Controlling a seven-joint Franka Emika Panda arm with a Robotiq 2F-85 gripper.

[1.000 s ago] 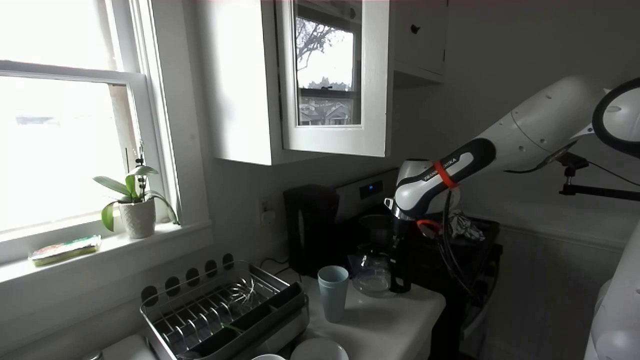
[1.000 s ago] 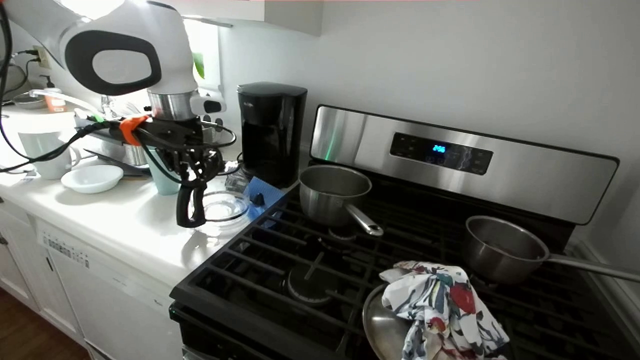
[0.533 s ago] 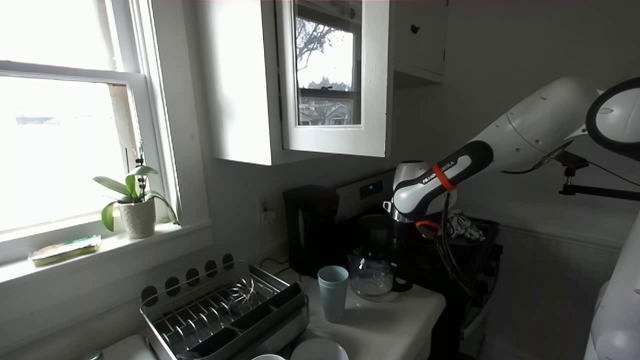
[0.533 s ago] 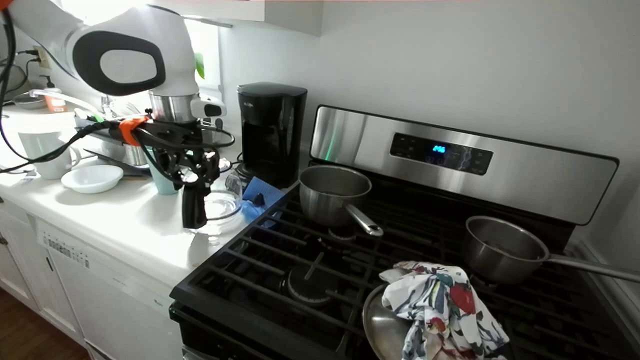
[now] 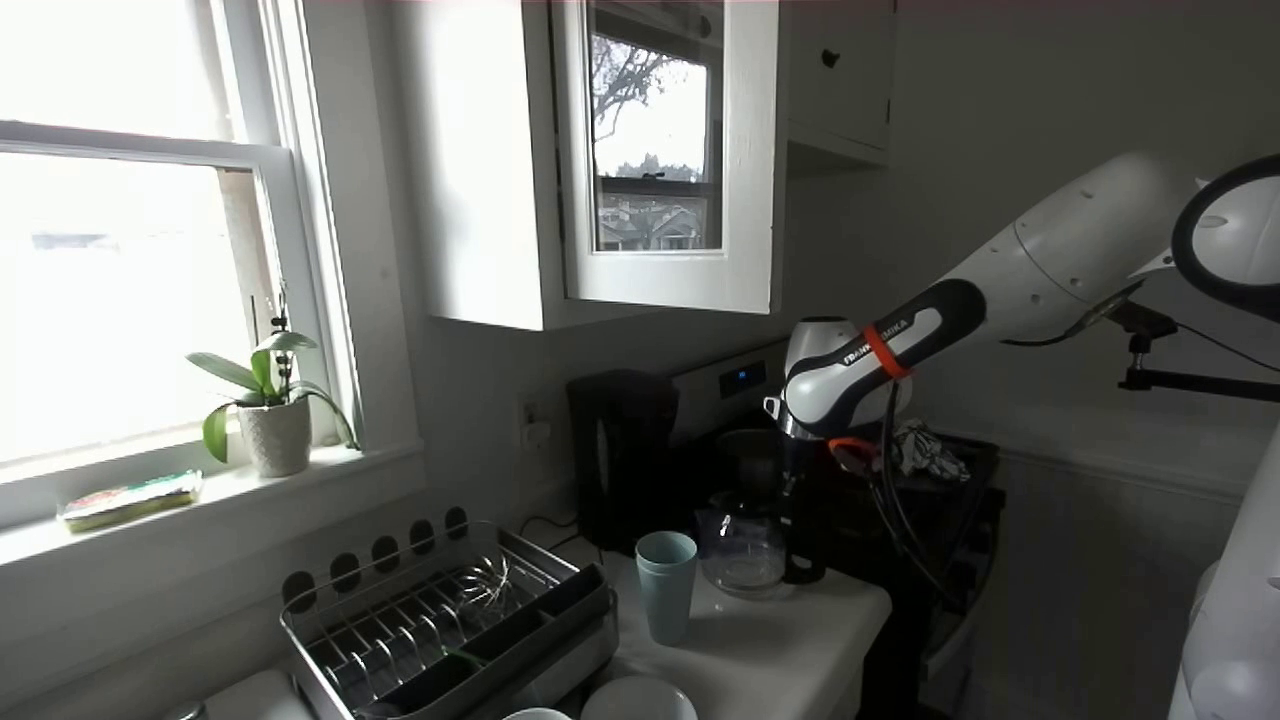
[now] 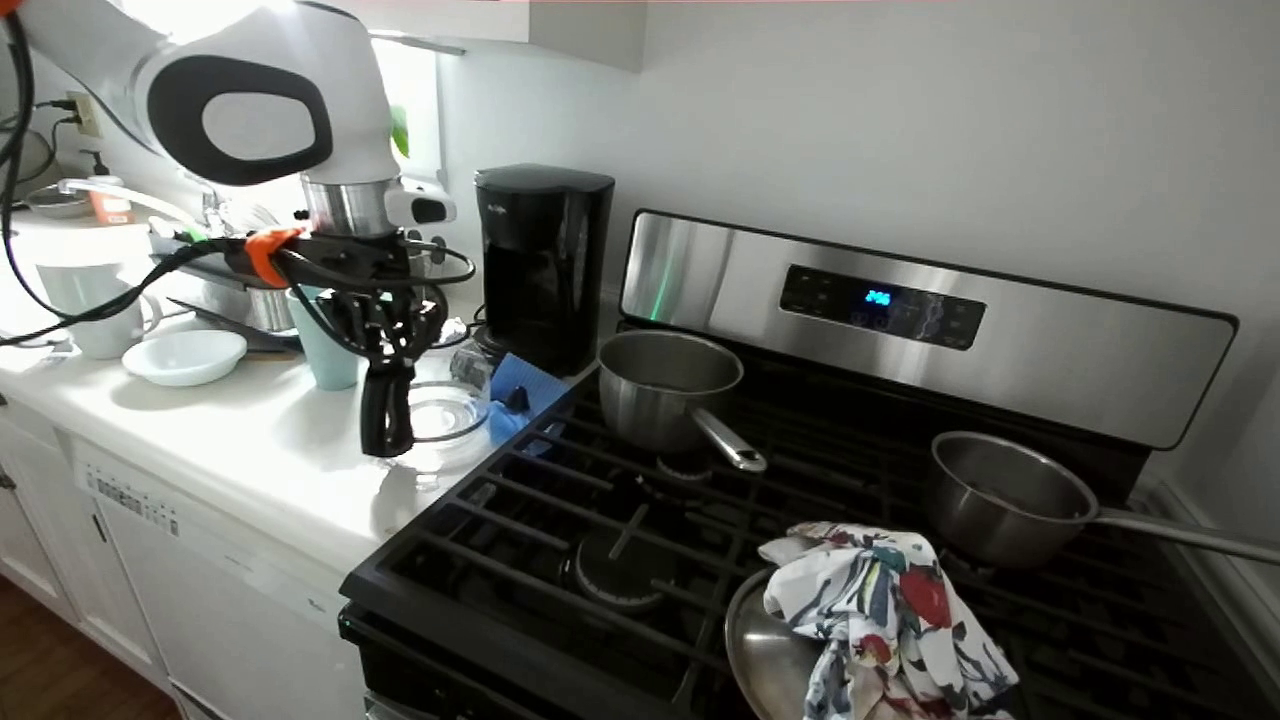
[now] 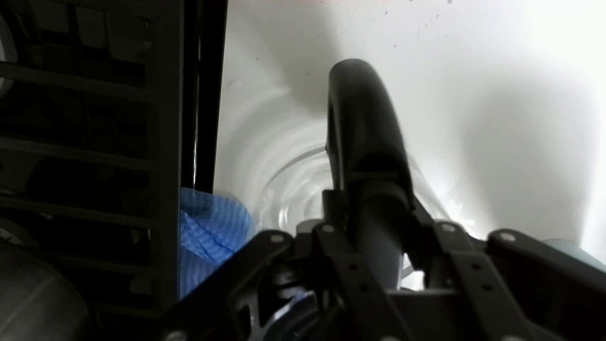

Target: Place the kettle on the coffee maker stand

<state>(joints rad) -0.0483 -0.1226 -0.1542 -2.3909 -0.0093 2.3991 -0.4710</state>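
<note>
Pincer was clamped narrow on the black handle of the kettle, a clear, rounded glass pot near the edge of the bench beside the stove. Coffee maker stand occupied the back corner. Dish rack along the rear edge held wire loops.

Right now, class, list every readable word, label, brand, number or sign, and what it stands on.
"FRANK" and "MIKA": robot arm, either side of a red band.
Too small or blurred to read:
stove display digits
logo on coffee maker
dishwasher markings
pump bottle label
any print on windowsill packet
</note>
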